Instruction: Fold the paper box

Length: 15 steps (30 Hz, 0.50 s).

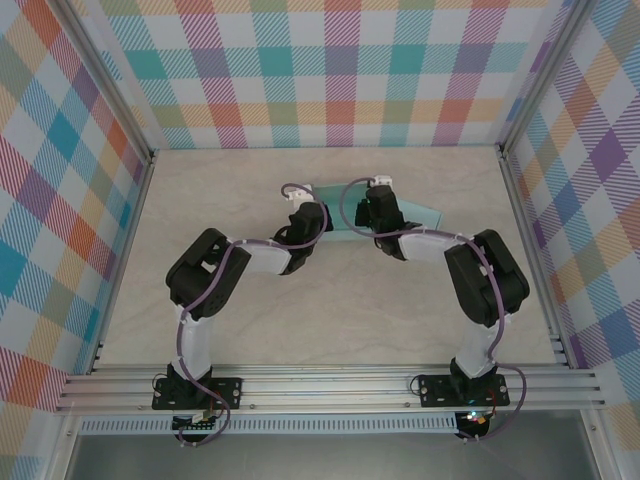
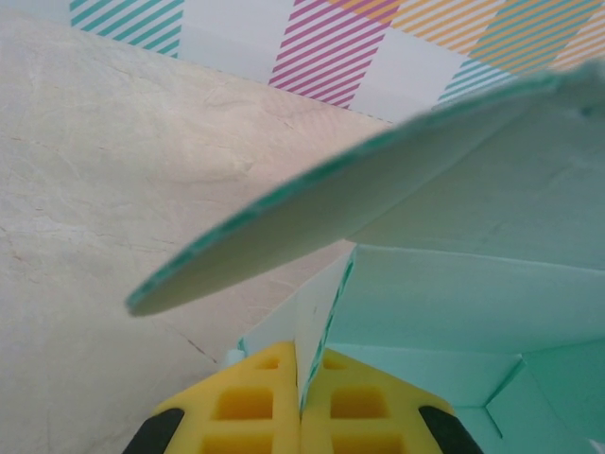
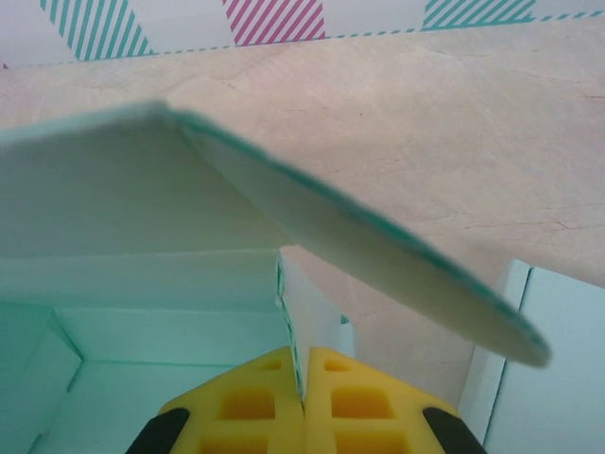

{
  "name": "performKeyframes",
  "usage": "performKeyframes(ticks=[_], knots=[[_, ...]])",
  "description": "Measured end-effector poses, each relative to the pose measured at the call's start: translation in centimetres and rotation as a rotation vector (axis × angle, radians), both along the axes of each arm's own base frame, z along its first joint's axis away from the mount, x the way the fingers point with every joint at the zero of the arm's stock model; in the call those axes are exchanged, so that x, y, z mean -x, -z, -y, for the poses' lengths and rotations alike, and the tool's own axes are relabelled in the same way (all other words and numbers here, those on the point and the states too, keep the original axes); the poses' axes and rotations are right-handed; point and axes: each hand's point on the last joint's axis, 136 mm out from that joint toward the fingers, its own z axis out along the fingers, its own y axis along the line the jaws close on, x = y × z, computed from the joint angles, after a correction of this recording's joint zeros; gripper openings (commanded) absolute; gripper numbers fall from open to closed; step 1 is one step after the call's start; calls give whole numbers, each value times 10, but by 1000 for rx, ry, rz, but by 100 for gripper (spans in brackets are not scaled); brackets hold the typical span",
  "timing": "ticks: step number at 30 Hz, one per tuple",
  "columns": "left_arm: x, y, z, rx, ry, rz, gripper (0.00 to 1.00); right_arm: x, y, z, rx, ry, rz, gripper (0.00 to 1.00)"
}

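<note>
1. Where the aluminium rail (image 1: 330,385) crosses the near edge of the table (image 1: 330,320), both arm bases are bolted side by side, the left arm's on the left.
2. From those bases the two arms rise, bend at the elbow and lean inward. Their wrists sit close together past the middle of the table.
3. Seen from its own wrist camera, the left gripper (image 2: 301,374) is clenched. Its yellow fingers (image 2: 248,405) press together on a thin upright wall of the mint-green paper box (image 1: 415,212). The wall's edge stands up from between the pads, and the inside of the box lies to the right of it.
4. The right gripper (image 3: 302,374) is likewise clamped on a thin upright wall. Its yellow fingers (image 3: 359,402) meet around the card, and here the inside of the box lies to the left.
5. Just beyond each pinched wall a rounded flap slants outward over the tabletop, blurred by closeness. One shows in the left wrist view (image 2: 312,227) and one in the right wrist view (image 3: 378,251).
6. From the top camera the paper box lies on the far half of the table, largely under the two wrists. A flat green panel reaches out to the right of the right wrist.
7. Farther back, pale marbled tabletop runs to the checked back wall (image 1: 330,80).
</note>
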Motion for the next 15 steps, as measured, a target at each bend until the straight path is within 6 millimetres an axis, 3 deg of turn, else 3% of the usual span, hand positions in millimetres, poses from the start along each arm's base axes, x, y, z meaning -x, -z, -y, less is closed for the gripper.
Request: performKeyframes(ticks=[10,15], knots=[[-1,3,7,-9,-3,5,0,-8,5,5,-46,24,-13,4],[2,5,8,-8,1,6,0,1,10,8,-73,25,-10,4]])
